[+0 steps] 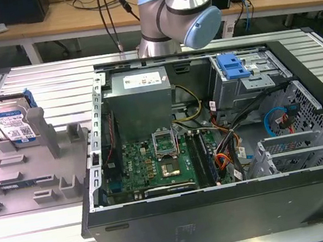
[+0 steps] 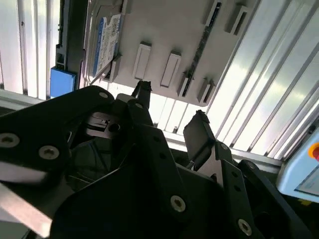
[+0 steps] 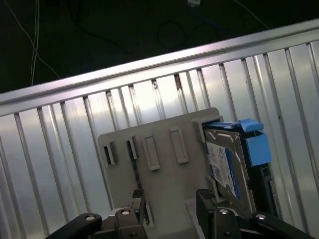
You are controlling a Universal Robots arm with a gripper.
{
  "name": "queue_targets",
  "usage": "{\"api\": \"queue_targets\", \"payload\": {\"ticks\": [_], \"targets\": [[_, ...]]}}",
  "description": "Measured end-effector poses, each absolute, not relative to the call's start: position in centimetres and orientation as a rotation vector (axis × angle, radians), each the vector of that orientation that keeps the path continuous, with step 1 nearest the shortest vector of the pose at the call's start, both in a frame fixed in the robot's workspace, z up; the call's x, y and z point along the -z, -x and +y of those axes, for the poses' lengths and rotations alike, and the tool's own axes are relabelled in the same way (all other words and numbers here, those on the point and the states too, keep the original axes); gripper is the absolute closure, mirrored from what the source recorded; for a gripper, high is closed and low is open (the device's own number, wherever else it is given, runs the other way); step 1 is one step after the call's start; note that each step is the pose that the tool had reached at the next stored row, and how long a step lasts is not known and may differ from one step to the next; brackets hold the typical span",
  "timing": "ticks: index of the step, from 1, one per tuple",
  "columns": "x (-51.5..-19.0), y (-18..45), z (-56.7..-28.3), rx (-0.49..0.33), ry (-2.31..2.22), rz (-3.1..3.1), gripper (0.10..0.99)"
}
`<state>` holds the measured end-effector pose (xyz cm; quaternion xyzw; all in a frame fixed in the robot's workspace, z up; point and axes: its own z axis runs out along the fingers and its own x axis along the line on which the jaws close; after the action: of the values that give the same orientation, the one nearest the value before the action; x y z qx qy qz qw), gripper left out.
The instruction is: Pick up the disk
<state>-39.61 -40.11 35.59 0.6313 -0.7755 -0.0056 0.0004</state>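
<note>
Disk (image 1: 13, 124) stands on edge in grey holder tray (image 1: 33, 168), claw (image 3: 169, 205) spread

No legible print (disk label (image 1: 17, 127) too small)

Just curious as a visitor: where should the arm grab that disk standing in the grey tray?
Probably its upper part, squeezing the two flat faces, coming from above. The disk stands on edge in the tray, posts hemming its lower part, while its top is free.
</note>
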Motion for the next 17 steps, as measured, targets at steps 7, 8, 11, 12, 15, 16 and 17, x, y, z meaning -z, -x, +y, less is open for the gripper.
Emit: {"api": "queue_targets", "payload": {"ticks": [7,8,11,12,15,16,17], "targets": [[-35.49,39.61,-40.11,0.017,-2.141,-2.297,0.545],[-35.48,39.61,-40.11,0.017,-2.166,-2.274,0.545],[-35.44,39.61,-40.11,0.016,-2.233,-2.207,0.545],[-35.43,39.60,-40.11,0.016,-2.246,-2.195,0.545],[-35.44,39.59,-40.11,0.016,-2.251,-2.190,0.545],[-35.43,39.59,-40.08,0.016,-2.251,-2.190,0.545],[-35.43,39.61,-39.88,0.016,-2.249,-2.191,0.545]]}}
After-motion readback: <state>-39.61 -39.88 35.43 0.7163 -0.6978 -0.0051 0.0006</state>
